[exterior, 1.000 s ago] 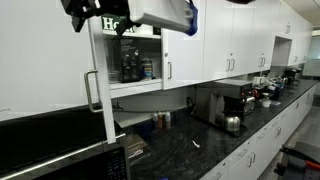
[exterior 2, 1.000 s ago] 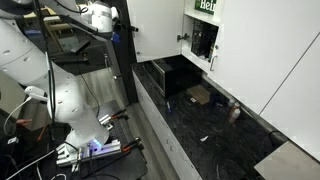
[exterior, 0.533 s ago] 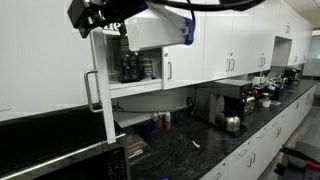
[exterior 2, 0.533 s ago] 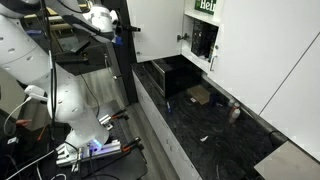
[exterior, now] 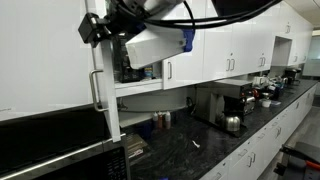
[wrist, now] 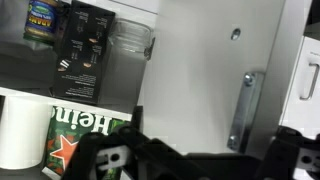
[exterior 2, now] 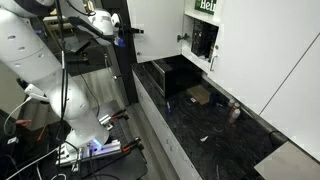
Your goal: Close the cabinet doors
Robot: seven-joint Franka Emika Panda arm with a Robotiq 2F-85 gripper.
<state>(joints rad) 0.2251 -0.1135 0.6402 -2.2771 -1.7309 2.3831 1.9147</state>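
Observation:
One cabinet door stands open. It shows edge-on with its silver bar handle [exterior: 96, 90]. In the other exterior view it is the white panel [exterior 2: 158, 25]. The second door [exterior: 182, 62] is shut beside it and also shows in the exterior view with the robot base [exterior 2: 262, 55]. My gripper [exterior: 95, 27] is at the outer side edge of the first door, seemingly against it [exterior 2: 120, 30]. The wrist view shows the door face [wrist: 200, 70], its hinge [wrist: 241, 110], the Heineken box [wrist: 85, 135] and the dark gripper body [wrist: 180, 162]. The fingers show at the bottom left and right.
A black box [wrist: 85, 50] and a can [wrist: 45, 20] sit on the shelves. A black microwave [exterior: 55, 145] is below the open door. A coffee maker [exterior: 232, 100] and kettle [exterior: 232, 122] stand on the dark countertop [exterior: 190, 150]. The robot base [exterior 2: 75, 110] stands on a black stand.
The arm has swung down and to the right against the open door's outer side edge. The door has turned slightly toward the cabinet.

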